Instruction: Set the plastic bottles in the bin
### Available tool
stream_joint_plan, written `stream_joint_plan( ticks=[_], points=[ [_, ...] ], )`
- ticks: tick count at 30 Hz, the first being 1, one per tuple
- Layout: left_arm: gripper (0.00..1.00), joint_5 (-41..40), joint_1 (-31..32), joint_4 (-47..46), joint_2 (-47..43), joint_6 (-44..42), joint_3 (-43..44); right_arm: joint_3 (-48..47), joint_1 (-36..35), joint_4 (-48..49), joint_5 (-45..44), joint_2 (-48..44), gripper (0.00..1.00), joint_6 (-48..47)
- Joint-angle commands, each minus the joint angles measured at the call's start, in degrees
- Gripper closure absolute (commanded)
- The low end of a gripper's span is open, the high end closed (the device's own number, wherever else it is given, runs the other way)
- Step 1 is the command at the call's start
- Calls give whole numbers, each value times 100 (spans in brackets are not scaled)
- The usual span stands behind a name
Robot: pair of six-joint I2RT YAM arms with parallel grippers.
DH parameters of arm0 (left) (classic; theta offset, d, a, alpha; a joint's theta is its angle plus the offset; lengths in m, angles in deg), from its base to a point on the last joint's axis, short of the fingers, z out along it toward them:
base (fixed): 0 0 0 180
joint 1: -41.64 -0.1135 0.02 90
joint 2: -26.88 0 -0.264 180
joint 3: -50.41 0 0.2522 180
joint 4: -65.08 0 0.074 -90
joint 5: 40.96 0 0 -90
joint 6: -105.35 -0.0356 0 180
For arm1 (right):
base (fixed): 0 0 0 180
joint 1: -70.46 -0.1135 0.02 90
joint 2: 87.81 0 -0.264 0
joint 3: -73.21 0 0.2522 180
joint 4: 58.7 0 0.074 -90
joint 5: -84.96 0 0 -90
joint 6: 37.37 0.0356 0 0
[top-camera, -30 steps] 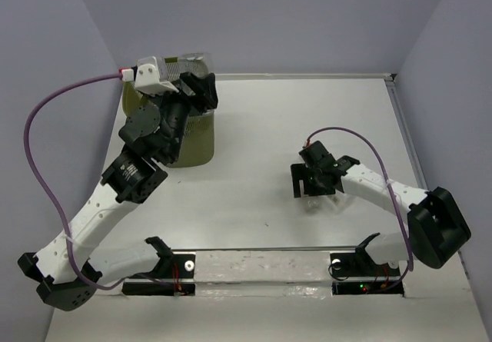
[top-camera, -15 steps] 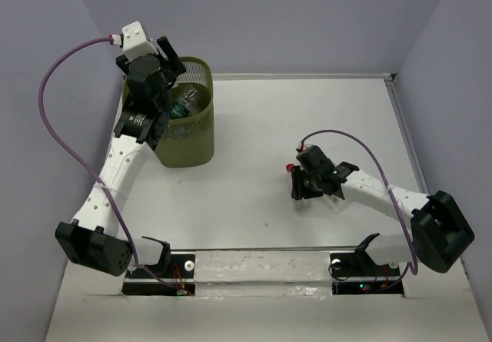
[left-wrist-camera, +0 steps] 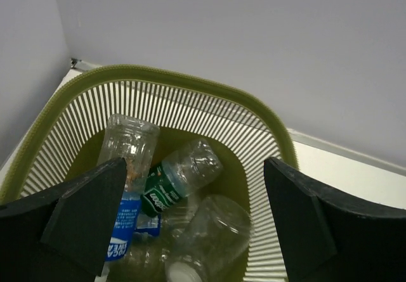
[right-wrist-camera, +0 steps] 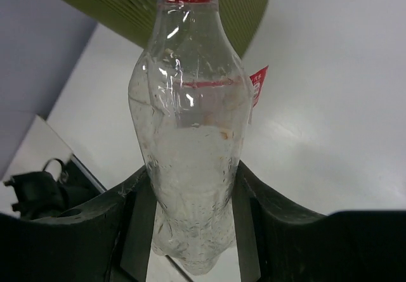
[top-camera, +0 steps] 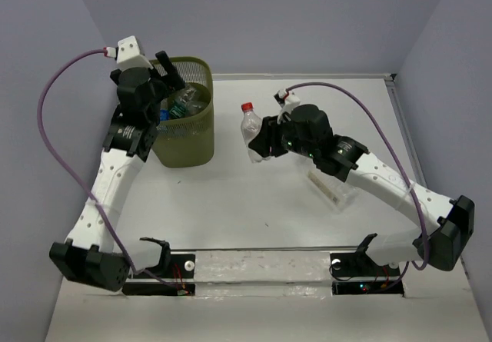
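Note:
The olive-green mesh bin (top-camera: 188, 138) stands at the back left. Several plastic bottles lie in it: a blue-labelled one (left-wrist-camera: 124, 168), a dark-green-labelled one (left-wrist-camera: 181, 177) and a wider clear one (left-wrist-camera: 212, 234). My left gripper (top-camera: 154, 88) hangs open and empty over the bin's left rim (left-wrist-camera: 190, 82), its fingers (left-wrist-camera: 82, 212) spread wide. My right gripper (top-camera: 263, 138) is shut on the base of a clear red-capped bottle (top-camera: 250, 129), held above the table to the right of the bin. In the right wrist view the bottle (right-wrist-camera: 190, 123) points at the bin (right-wrist-camera: 247, 9).
A pale flat clear piece (top-camera: 327, 188) lies on the table under my right arm. A small red tag (right-wrist-camera: 259, 84) shows beside the held bottle. Walls enclose the table at the back and sides. The arm bases sit at the near edge.
My right gripper has lifted the red-capped bottle off the table and carried it left and back toward the bin. My left gripper stays over the bin, shifted slightly.

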Motion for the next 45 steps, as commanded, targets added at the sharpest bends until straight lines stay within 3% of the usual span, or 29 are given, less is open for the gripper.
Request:
stream_joint_plan(
  ticks=[1,9,12,13,18,20,29,31,33,36,39,41,45],
  points=[
    [1,561,-5,35,-1298,67,-372,-1341,-306,711,152,576,69,-407],
    [1,571,-5,26,-3356,268,-2052,-4013,-377,1036,625,2481,69,-618],
    [1,1026,4,184,-3910,173,-2474,-5513,-430,958,819,3421,69,-513],
    [1,1124,4,263,-4016,172,-2536,-5519,-430,931,846,3635,68,-469],
    [1,1099,144,755,-4745,207,-2791,-7361,-430,616,829,4857,5,-425],
    [1,985,293,887,-4947,146,-2765,-7732,-430,229,715,5157,2,-513],
    [1,589,672,932,-5221,111,-2660,-6505,-430,210,-94,4087,9,-1013],
    [1,623,724,958,-5247,84,-2607,-5847,-430,184,-704,3437,15,-1259],
    [1,746,812,967,-5317,75,-2607,-4495,-263,114,-1112,2606,17,-1365],
    [1,1150,953,853,-5449,154,-2791,-2702,377,-622,-1403,1794,9,-1042],
    [1,1555,1093,564,-5555,251,-3133,-1189,1177,-1947,-1403,862,0,-392],
    [1,1748,1181,327,-5616,277,-3396,-487,1537,-2380,-1657,404,0,-241],
    [1,1793,1471,115,-5590,269,-3705,-245,1592,-3382,-2326,157,0,5]
  ],
)
